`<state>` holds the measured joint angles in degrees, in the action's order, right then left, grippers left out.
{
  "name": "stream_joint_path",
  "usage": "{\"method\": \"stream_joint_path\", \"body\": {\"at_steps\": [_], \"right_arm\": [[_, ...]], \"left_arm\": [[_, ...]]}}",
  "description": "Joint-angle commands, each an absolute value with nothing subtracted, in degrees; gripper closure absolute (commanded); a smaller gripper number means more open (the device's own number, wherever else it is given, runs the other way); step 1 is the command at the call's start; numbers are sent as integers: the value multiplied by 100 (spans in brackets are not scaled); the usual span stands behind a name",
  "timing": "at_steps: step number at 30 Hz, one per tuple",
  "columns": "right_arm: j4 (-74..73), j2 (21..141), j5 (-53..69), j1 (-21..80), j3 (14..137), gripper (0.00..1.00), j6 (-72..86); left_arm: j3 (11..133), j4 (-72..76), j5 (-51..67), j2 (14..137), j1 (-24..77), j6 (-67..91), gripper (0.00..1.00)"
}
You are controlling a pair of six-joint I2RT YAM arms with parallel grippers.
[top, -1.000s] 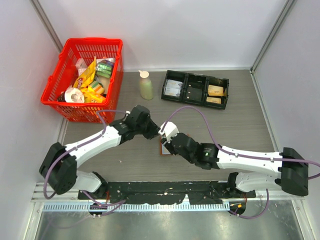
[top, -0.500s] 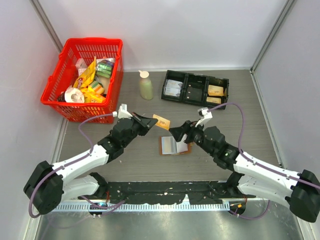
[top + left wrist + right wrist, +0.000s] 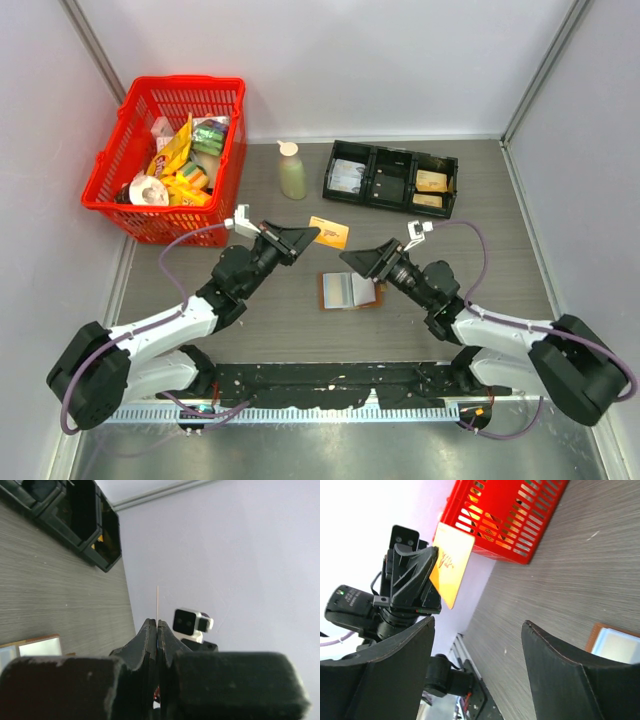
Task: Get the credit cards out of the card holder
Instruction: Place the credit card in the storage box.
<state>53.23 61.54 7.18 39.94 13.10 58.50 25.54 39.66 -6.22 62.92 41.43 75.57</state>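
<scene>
While the left gripper (image 3: 310, 236) pinches one credit card (image 3: 330, 232) near the card holder (image 3: 350, 291), pass it to the right gripper (right gripper (image 3: 352, 258) gapes wide, empty).

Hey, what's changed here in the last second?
The left gripper, shut on an orange credit card, has pulled away from the card holder and raised the card clear of it. The right gripper, open, has also risen. The holder stays lying open. The red basket, bottle and black tray are unmoved.
</scene>
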Motion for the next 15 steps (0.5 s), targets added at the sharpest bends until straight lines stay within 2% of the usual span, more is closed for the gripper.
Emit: {"method": "stream_joint_path", "body": {"at_steps": [1,7,12,14,15], "right_arm": [[7169,6661,1283,3675,1309,27,6538],[7874,7390,1810,3366,1722,31,6838],[8418,7926,2012,3287,2012,41,7057],[8647,8120,2118,3287,2083,49,7180],[8709,8173,2162,3287,2109,58,7259]], "left_arm": [[2523,4667,-343,6267,4122,7427,94],[2663,4834,-132,6442,4122,7427,94],[2786,4878,-26,6583,4122,7436,94],[2804,4939,-26,6627,4122,7436,94],[2804,5000,-26,6653,4122,7427,94]]}}
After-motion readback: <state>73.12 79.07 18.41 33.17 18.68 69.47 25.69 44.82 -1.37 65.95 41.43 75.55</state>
